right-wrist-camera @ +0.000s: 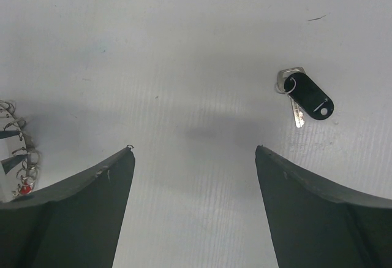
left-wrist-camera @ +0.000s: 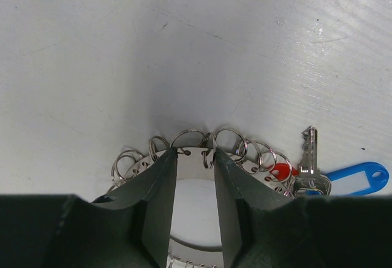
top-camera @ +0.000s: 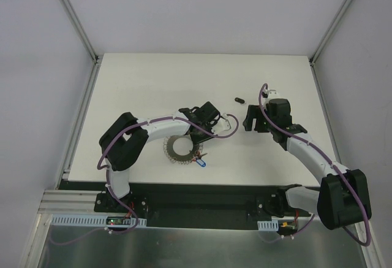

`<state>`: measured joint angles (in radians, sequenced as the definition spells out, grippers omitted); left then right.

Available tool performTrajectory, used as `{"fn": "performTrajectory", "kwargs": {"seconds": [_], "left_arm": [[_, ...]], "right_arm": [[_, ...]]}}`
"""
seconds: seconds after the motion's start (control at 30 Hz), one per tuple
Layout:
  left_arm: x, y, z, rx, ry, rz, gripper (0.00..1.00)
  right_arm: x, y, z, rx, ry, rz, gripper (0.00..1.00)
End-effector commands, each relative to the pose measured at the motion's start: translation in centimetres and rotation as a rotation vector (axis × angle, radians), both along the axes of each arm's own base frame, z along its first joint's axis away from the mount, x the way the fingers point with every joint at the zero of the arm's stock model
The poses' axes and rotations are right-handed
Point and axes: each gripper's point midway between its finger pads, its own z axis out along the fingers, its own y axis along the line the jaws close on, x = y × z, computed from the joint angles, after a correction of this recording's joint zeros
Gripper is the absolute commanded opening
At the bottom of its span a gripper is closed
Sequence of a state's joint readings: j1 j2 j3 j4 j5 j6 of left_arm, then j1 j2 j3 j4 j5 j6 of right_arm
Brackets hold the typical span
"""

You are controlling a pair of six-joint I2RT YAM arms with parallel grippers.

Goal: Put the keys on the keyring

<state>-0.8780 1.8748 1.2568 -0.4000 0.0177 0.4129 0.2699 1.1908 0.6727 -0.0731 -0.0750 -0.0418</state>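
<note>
Grey metal keyring (left-wrist-camera: 196, 160) is seen flat on the table (top-camera: 153, 84), left of centre. Its far rim is framed by the narrowly parted left gripper (left-wrist-camera: 195, 151) — whether it is pinched cannot be told. The right gripper (right-wrist-camera: 193, 151) is spread wide over bare tabletop — one black key (right-wrist-camera: 311, 98) lies farther out, well apart from the ring.

Left claw (left-wrist-camera: 195, 153), fingers narrowly apart, stands over the looped rim of the keyring (left-wrist-camera: 254, 167).

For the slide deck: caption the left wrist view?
Left gripper poised over the keyring's rim, jaws parted; red tag and blue tag beside.
</note>
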Motion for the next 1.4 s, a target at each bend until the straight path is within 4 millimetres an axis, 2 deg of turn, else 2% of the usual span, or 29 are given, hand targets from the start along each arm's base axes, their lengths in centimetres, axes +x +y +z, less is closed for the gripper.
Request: {"fn": "performTrajectory", "kwargs": {"seconds": [0.0, 0.13, 0.23, 0.33, 0.37, 0.4, 0.67, 0.97, 1.0, 1.07, 1.1, 1.17, 1.2, 1.27, 1.3, 1.37], "left_arm": [[0.0, -0.5, 0.1, 0.006, 0.001, -0.022, 0.3], [-0.3, -0.2, -0.3, 0.014, 0.01, -0.016, 0.27], [-0.4, -0.1, -0.3, 0.013, 0.013, -0.013, 0.2], [-0.4, -0.1, 0.0, 0.008, 0.006, -0.011, 0.09], [-0.4, -0.1, 0.2, 0.002, 0.005, -0.008, 0.01], [-0.5, -0.1, 0.5, -0.004, 0.002, -0.008, 0.0], [-1.0, -0.5, 2.5, -0.165, 0.048, 0.037, 0.0], [-0.3, 0.0, 6.9, -0.488, 0.046, 0.105, 0.0], [-0.6, 0.4, 6.6, -0.504, 0.065, 0.12, 0.0], [0.0, 0.6, 7.7, -0.562, 0.038, 0.127, 0.0], [-0.6, 0.8, 7.3, -0.567, 0.054, 0.121, 0.0], [-0.7, 1.0, 7.9, -0.593, 0.028, 0.112, 0.0], [-1.3, 1.4, 7.4, -0.588, 0.043, 0.11, 0.0], [-1.2, 1.2, 8.5, -0.639, 0.008, 0.086, 0.0], [-1.8, 1.4, 8.1, -0.641, 0.015, 0.074, 0.0], [-2.4, 1.5, 8.7, -0.665, 0.011, 0.045, 0.0]], "right_arm": [[0.6, 0.2, 0.9, 0.012, -0.025, 0.012, 0.83], [0.7, 0.3, 0.9, 0.012, -0.027, 0.016, 0.82], [0.7, 0.4, 1.1, 0.013, -0.03, 0.02, 0.82], [0.7, 0.4, 1.2, 0.012, -0.036, 0.03, 0.82], [0.7, 0.5, 1.3, 0.016, -0.038, 0.036, 0.82], [0.7, 0.6, 1.4, 0.017, -0.04, 0.041, 0.82], [0.1, 0.9, 2.3, 0.023, -0.079, 0.089, 0.81], [-0.9, 1.3, 3.3, 0.031, -0.114, 0.141, 0.82], [-0.9, 1.3, 3.5, 0.031, -0.115, 0.141, 0.82], [-0.9, 1.3, 3.6, 0.032, -0.109, 0.146, 0.83], [-0.9, 1.3, 3.6, 0.029, -0.105, 0.141, 0.84], [-0.9, 1.0, 3.5, 0.014, -0.086, 0.129, 0.84], [-0.9, 0.9, 3.5, 0.01, -0.08, 0.125, 0.84], [-1.1, 0.3, 2.7, -0.016, -0.04, 0.096, 0.84], [-0.9, 0.1, 2.9, -0.025, -0.037, 0.086, 0.84], [-1.0, -0.6, 2.2, -0.055, 0.0, 0.053, 0.83]]}}
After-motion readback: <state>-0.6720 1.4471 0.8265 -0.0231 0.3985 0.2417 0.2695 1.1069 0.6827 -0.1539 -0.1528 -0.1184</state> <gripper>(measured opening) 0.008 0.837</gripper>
